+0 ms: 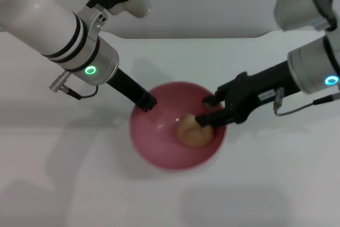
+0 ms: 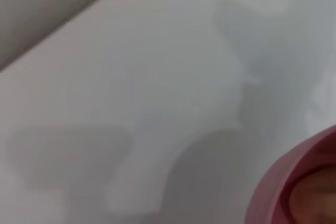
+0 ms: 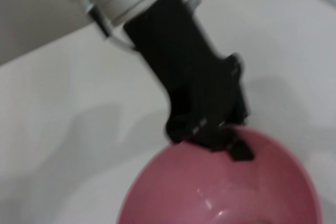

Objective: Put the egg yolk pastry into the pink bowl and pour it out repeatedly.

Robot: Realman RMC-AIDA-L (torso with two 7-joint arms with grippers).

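So the pink bowl [image 1: 178,126] is held up above the white tabletop [image 1: 64,184] with the egg yolk pastry [image 1: 192,130] already down inside it, toward the robot's right side of the bowl. The left end effector [image 1: 147,103] is pinched shut on the bowl's rim at the far-left edge, and the right wrist view shows that same grip from across the bowl, black fingers [image 3: 231,142] hooked over the pink lip. The right end effector [image 1: 210,110] is dipped into the bowl with its fingers spread apart, one above and one touching or right at the pastry, so it looks like either a release or a pickup, can't say which. What worries me: the rim grip is a thin bite on glossy plastic, so if the left arm tips the bowl to pour while the right fingers are inside, the bowl could twist out of the pinch or knock against them. The pastry looks crumbly too, so a hard squeeze could crack it. And once it rolls out it's round enough to wander off across the tabletop, maybe out of easy reach
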